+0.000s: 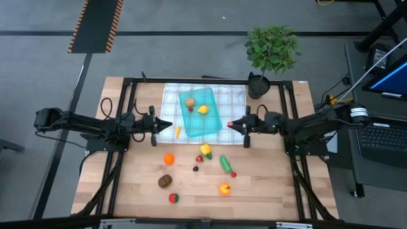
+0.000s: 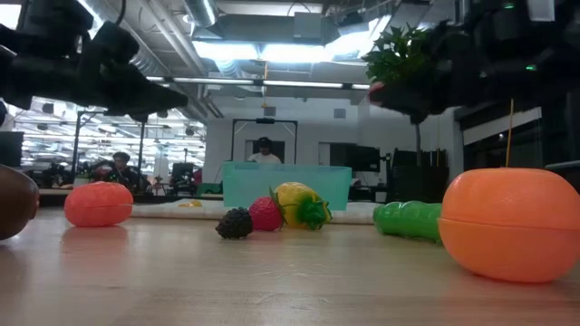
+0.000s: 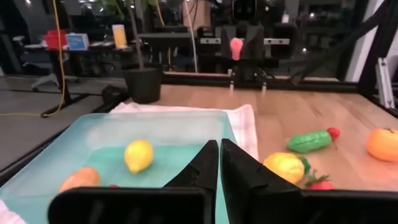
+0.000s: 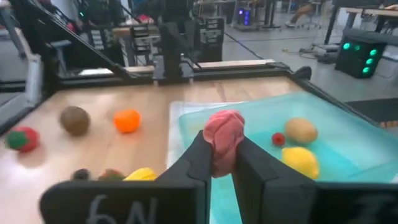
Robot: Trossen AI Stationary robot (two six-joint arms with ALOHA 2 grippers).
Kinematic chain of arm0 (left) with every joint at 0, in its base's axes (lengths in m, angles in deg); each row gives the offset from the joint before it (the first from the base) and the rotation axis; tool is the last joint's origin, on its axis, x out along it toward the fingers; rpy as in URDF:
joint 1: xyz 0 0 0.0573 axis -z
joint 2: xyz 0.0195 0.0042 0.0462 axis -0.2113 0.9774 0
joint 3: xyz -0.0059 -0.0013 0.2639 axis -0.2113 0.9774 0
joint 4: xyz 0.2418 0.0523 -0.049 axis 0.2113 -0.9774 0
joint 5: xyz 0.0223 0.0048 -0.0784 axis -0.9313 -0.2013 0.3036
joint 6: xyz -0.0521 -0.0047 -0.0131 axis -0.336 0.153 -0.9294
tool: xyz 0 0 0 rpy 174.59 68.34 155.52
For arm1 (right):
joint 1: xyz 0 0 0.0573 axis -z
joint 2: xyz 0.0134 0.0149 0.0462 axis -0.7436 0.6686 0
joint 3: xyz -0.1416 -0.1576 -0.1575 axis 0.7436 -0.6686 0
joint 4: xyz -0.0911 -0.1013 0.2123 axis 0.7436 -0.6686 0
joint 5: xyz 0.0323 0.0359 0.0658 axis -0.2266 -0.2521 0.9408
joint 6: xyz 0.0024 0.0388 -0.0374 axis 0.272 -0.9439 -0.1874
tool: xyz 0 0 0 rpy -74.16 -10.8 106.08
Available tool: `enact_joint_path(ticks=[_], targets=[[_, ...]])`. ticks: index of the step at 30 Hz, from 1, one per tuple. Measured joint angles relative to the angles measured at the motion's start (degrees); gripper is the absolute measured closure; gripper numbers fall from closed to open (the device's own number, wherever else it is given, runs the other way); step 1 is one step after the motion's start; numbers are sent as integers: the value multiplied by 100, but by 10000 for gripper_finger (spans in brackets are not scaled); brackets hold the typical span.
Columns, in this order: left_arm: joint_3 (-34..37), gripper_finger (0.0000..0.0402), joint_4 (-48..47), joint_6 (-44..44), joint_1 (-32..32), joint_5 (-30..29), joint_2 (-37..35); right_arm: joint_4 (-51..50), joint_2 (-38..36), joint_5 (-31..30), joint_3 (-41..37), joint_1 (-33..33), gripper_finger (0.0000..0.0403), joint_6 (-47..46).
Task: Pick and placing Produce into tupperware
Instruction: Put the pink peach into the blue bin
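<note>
high view is showing two arms reaching in over the desk [image 1: 127, 191]. the left pincer [image 1: 166, 125] is hovering closed and empty just beside a small carrot [image 1: 177, 131], by the left edge of the tupperware [image 1: 213, 127]. three pieces are lying inside: a potato [image 1: 189, 102], a lemon [image 1: 203, 109] and a red berry [image 1: 190, 109]. the right pincer [image 1: 233, 124] is clamping a pink fruit [image 4: 224, 140] at the tupperware's right edge. on the bare desk, nine more produce pieces are lying in front of the tupperware.
</note>
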Motion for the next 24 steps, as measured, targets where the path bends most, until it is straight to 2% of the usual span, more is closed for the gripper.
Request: enact_joint_path(ticks=[7, 12, 16, 20, 24], targets=[[1, 375, -170, -49, -26, 1, -17, 23, 821, -15, 869, 377, 360, 275], [1, 369, -193, -60, -26, 3, -16, 30, 1146, -650, 1256, 532, 360, 4], [1, 365, -193, -60, -24, 3, -16, -101, 1337, -626, 1469, 627, 360, -1], [1, 362, -203, -60, -24, 5, -16, -909, 1413, -304, 1866, 737, 360, -1], [1, 359, -255, -72, -24, 5, -16, -2423, 1411, 155, 2602, 930, 360, -138]])
